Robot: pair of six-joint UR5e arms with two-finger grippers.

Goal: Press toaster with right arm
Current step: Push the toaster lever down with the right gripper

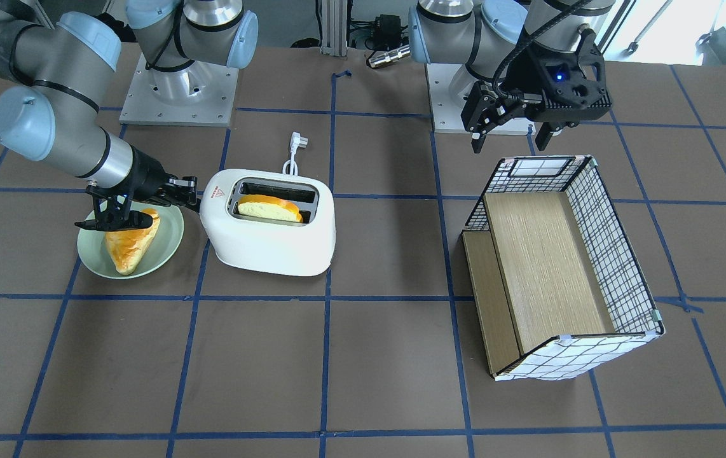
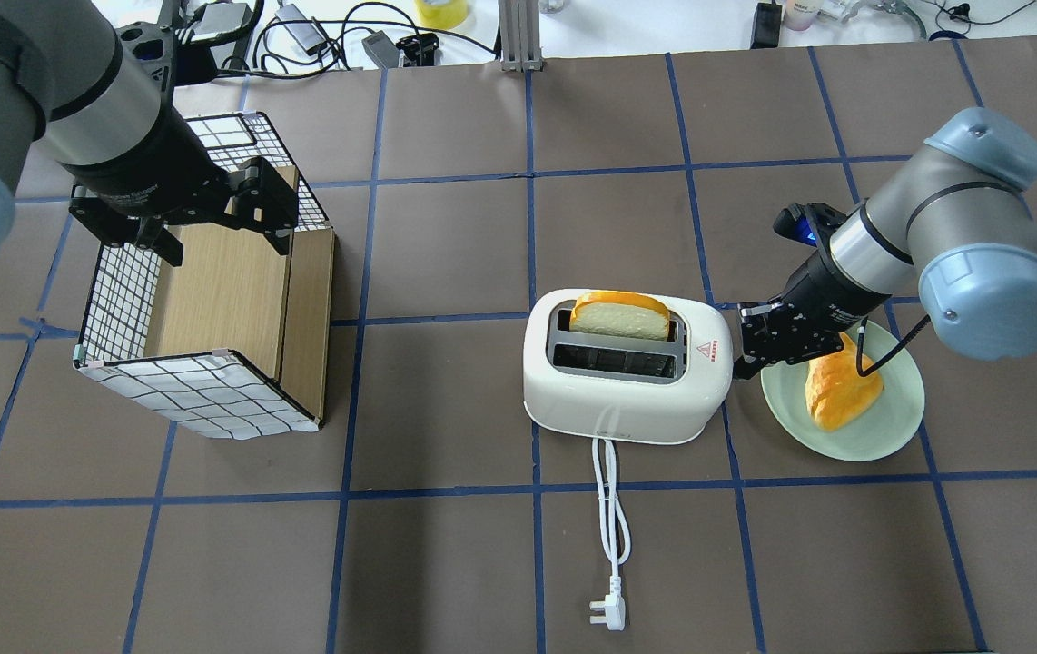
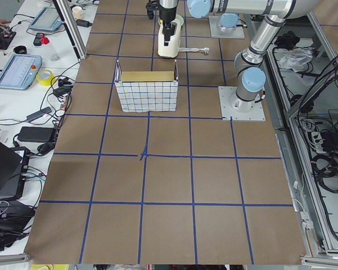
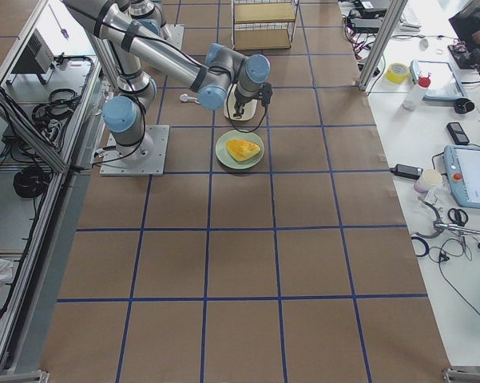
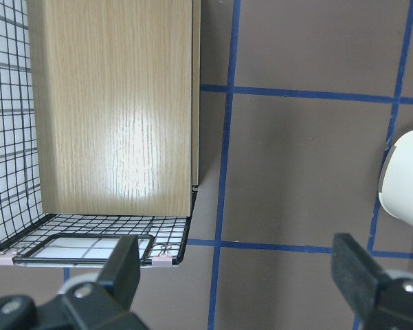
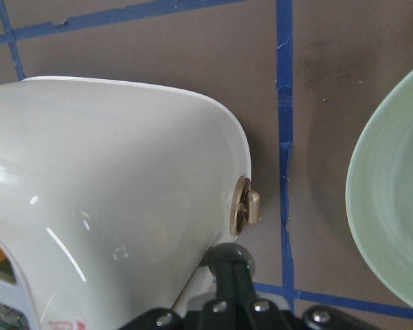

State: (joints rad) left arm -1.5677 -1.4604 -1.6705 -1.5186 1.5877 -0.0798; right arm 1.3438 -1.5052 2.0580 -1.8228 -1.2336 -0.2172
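Jaws pinched narrow, the right gripper [image 2: 744, 361] hangs at the end of the toaster [image 2: 618, 400], overhead mid-frame, tip on the lever knob [image 6: 252, 206]; an off-centre push could slip off or skid the toaster.

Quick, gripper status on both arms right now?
Left gripper: open, empty, by the wire basket.
Right gripper: shut, holding nothing, tip at the toaster lever end.

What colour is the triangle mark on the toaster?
Red triangle mark on the white toaster; clearest in the overhead exterior view.
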